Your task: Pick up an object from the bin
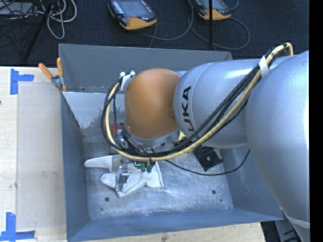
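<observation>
Item: white, crumpled, soft-looking sheet (151,179), lying on the lower-left floor of the grey metal bin (75,195), long axis left–right. We place the gripper (122,182) directly over its middle, touching it. Spread or closed, we cannot tell.

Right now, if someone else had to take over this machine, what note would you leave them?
Gripper: low in the bin, right down at a white crumpled thing. I cannot tell whether it has a grip.
Things: the white crumpled thing lies on the bin floor, left of the middle. A small black square thing lies to its right, under the arm.
Done: the gripper is at the white thing, which rests on the floor, not lifted.
Left: secure the grip, then lift the thing out.
</observation>
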Controlling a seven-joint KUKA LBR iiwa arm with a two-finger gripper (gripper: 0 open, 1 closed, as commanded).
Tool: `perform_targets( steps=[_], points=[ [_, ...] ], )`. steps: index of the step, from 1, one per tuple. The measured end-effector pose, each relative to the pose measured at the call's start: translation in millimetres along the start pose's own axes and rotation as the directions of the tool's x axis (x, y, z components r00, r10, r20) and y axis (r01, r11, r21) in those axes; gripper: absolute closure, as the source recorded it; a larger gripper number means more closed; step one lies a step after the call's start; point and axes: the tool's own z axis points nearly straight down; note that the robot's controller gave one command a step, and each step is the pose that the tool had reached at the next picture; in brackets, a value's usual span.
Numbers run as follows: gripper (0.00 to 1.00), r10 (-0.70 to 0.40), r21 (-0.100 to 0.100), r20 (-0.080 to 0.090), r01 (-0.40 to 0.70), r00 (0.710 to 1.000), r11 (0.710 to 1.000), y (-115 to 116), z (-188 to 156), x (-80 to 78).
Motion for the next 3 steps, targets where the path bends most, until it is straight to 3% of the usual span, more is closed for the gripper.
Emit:
perform_targets(
  steps=[1,2,3],
  points=[
    [0.00,0.004,-0.001,0.007,-0.004,1.000,1.000,-0.7,-4.4,-2.0],
    [1.00,0.005,-0.007,0.015,-0.005,1.000,1.000,3.9,83.0,-2.1],
    [1.00,0.005,-0.007,0.015,-0.005,1.000,1.000,3.9,83.0,-2.1]
  ],
)
